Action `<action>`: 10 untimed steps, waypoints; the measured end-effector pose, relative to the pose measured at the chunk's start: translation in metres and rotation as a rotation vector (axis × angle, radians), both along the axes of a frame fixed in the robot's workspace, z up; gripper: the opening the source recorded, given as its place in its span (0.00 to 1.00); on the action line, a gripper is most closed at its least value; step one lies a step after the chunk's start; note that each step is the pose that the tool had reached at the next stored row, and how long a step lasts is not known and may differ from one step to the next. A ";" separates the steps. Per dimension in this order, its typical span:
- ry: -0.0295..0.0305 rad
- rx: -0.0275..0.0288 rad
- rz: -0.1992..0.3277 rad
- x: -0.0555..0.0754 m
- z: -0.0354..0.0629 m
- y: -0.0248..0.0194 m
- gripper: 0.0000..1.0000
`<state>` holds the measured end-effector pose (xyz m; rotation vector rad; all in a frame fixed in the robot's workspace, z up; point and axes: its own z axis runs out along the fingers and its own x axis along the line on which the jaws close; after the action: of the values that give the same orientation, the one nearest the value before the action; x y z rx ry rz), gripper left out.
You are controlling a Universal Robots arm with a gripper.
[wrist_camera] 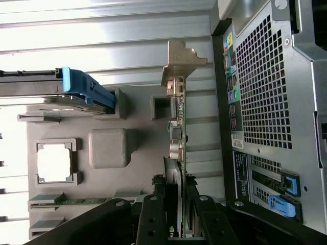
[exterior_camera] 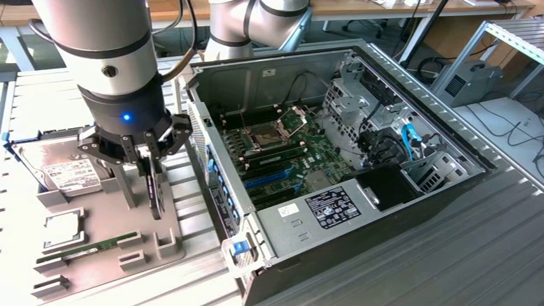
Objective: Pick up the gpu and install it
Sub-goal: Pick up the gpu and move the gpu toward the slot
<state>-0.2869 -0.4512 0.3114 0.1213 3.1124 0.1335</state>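
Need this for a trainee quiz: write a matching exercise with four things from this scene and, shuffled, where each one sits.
Things
1. thin black expansion card with silver bracket
2. silver hard drive with white label
3. narrow green memory stick
4. open grey metal computer case

Places
A. on the exterior view's right, interior exposed
B. in a slot of the grey tray, low in the exterior view
C. on edge between the hand's fingers
D. label up, to the exterior view's left of the hand

Pairs: 1-C, 2-D, 3-B, 4-A
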 end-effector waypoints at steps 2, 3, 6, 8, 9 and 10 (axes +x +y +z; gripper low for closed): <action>0.0000 0.0003 0.000 0.000 0.0005 0.0000 0.26; 0.0000 0.0005 0.000 0.000 0.0008 0.0000 0.26; -0.0001 0.0012 0.000 0.000 0.0015 0.0000 0.26; 0.0000 0.0016 0.000 0.000 0.0020 0.0000 0.26; 0.0000 0.0018 0.000 0.000 0.0023 0.0000 0.26; 0.0000 0.0020 0.000 0.000 0.0025 0.0000 0.26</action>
<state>-0.2869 -0.4512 0.3140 0.1212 3.1123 0.1366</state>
